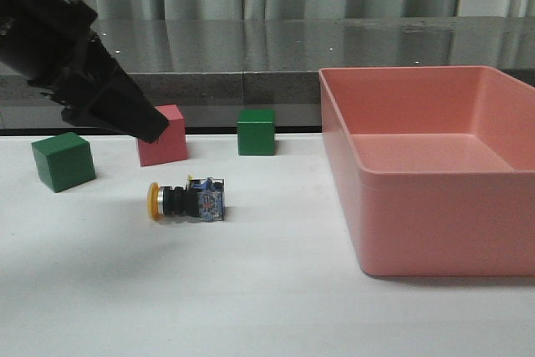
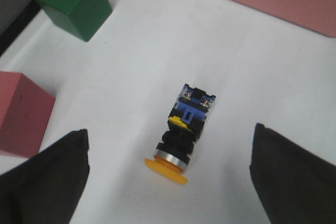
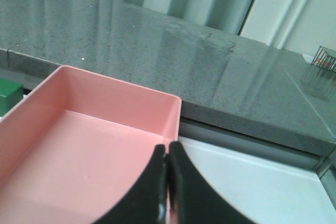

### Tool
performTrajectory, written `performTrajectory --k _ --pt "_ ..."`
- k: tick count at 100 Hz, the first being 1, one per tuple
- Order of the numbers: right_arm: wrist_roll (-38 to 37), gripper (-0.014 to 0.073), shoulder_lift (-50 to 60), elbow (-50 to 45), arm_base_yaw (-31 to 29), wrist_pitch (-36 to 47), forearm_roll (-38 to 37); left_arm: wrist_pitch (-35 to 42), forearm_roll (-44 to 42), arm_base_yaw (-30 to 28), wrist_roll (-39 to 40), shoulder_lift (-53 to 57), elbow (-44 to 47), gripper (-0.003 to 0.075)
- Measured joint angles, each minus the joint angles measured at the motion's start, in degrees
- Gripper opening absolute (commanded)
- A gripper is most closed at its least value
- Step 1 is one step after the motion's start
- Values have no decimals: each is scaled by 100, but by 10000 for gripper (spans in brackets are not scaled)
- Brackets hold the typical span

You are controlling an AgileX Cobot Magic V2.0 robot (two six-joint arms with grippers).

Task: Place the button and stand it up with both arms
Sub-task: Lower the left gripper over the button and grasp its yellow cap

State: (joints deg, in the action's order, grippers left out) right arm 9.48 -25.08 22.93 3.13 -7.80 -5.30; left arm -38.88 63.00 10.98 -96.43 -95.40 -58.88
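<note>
The button [image 1: 185, 201] lies on its side on the white table, yellow cap to the left, blue-and-clear base to the right. In the left wrist view the button [image 2: 182, 135] lies between my spread fingers, cap toward the camera. My left gripper [image 1: 146, 127] hovers above and to the left of it, near the pink cube, open and empty; in its own view the left gripper [image 2: 170, 177] shows only as two fingertips. My right gripper [image 3: 168, 153] is shut and empty above the pink bin's rim; it is out of the front view.
A pink cube [image 1: 163, 135] and a green cube [image 1: 256, 131] stand behind the button, another green cube [image 1: 63, 160] at far left. A large pink bin [image 1: 435, 165] fills the right side; it also shows under the right gripper [image 3: 79, 145]. A grey counter runs behind.
</note>
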Motion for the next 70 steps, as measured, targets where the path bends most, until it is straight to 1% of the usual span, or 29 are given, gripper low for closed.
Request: performTrajectory --k 5,12,26,42,49,59,70 --pt "0 -109 0 0 0 0 0 -248 290 -161 -457 -70 -2 599" --pt "0 -109 0 0 0 0 0 -457 563 -361 -790 -157 -12 598" --pt "0 -109 0 0 0 0 0 -472 808 -572 -977 -354 -24 598" --pt "0 -109 0 0 0 0 0 -461 891 -599 -1013 -525 -24 598" --pt "0 -109 0 0 0 0 0 -461 916 -599 -1174 -579 -24 598" --pt "0 -109 0 0 0 0 0 -538 988 -599 -1706 -707 -32 598" --pt "0 -109 0 0 0 0 0 -942 1250 -599 -2424 -953 -32 598"
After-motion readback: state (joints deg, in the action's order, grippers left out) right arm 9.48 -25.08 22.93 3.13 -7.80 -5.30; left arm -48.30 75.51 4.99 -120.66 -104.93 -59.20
